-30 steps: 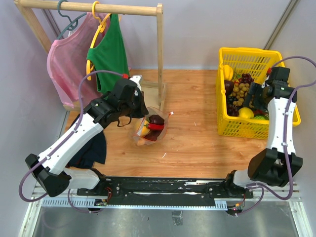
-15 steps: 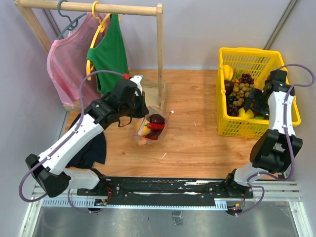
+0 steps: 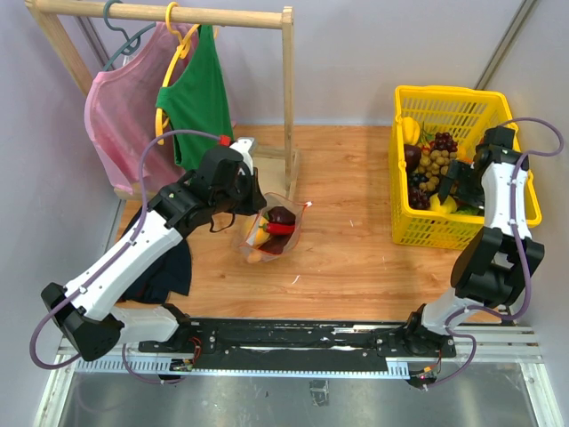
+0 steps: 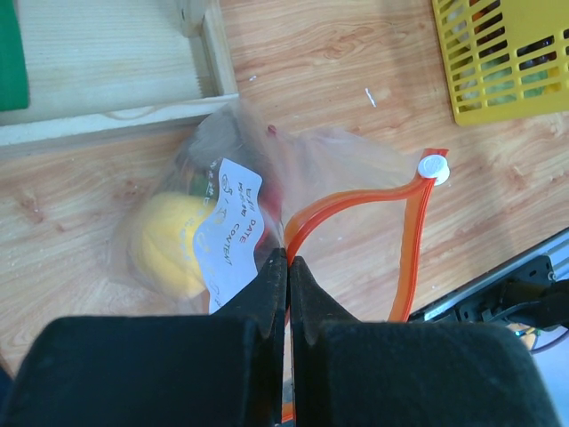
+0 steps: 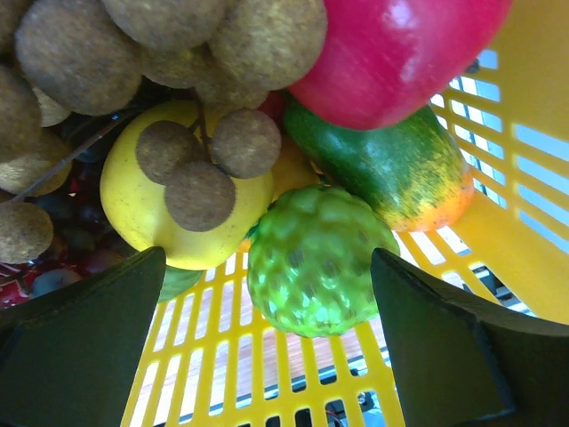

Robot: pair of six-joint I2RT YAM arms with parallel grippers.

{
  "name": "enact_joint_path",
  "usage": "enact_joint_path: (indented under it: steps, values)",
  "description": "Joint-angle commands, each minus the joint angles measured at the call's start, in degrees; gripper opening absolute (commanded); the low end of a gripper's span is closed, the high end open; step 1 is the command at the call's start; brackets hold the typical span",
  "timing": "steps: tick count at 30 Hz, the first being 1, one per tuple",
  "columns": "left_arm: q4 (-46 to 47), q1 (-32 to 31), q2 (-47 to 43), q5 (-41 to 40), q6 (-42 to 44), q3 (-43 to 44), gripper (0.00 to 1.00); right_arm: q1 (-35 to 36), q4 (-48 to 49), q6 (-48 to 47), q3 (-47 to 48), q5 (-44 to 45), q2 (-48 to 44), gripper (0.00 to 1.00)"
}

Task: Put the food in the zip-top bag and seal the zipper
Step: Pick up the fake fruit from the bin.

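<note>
The clear zip-top bag (image 3: 271, 233) stands on the wooden table, its mouth held up by my left gripper (image 3: 255, 209). In the left wrist view the left gripper (image 4: 287, 267) is shut on the bag's rim beside the white label (image 4: 229, 229). The orange-red zipper (image 4: 411, 233) loops open to the right. A yellow fruit (image 4: 169, 242), a dark purple one (image 3: 282, 214) and a red pepper (image 3: 281, 228) lie inside. My right gripper (image 5: 267, 347) is open inside the yellow basket (image 3: 511, 114), its fingers on either side of the green bumpy ball (image 5: 318, 258).
The basket also holds a tan ball cluster (image 5: 169, 71), a yellow fruit (image 5: 178, 209), a red fruit (image 5: 400, 44) and a green-orange mango (image 5: 391, 169). A wooden clothes rack (image 3: 287, 89) with pink and green shirts stands behind the bag. Dark cloth (image 3: 164, 267) lies at left.
My right gripper has dropped lower into the basket toward the green bumpy ball. The left gripper still holds the bag's rim in about the same place.
</note>
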Motion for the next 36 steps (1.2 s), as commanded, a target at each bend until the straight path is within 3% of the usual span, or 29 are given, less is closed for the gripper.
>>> enact_joint_path:
  steps: [1, 11, 26, 36]
  values:
    - [2.9, -0.26, -1.76, 0.72, 0.66, -0.28, 0.0, -1.26, -4.19, -0.42, 1.54, 5.66, -1.14, 0.99]
    - [2.99, -0.26, -2.36, 0.59, 0.84, -0.66, 0.0, -0.02, -4.23, -0.58, -0.19, 14.5, -3.25, 0.99]
    - [3.38, -0.26, -3.51, 0.46, 0.67, -1.56, 0.0, 0.0, -4.49, -1.15, -4.03, 3.96, 2.87, 0.99]
    - [3.12, -0.26, -3.1, 0.72, 0.33, -0.79, 0.0, 0.0, -5.14, -0.45, -1.72, 3.38, -2.14, 0.63]
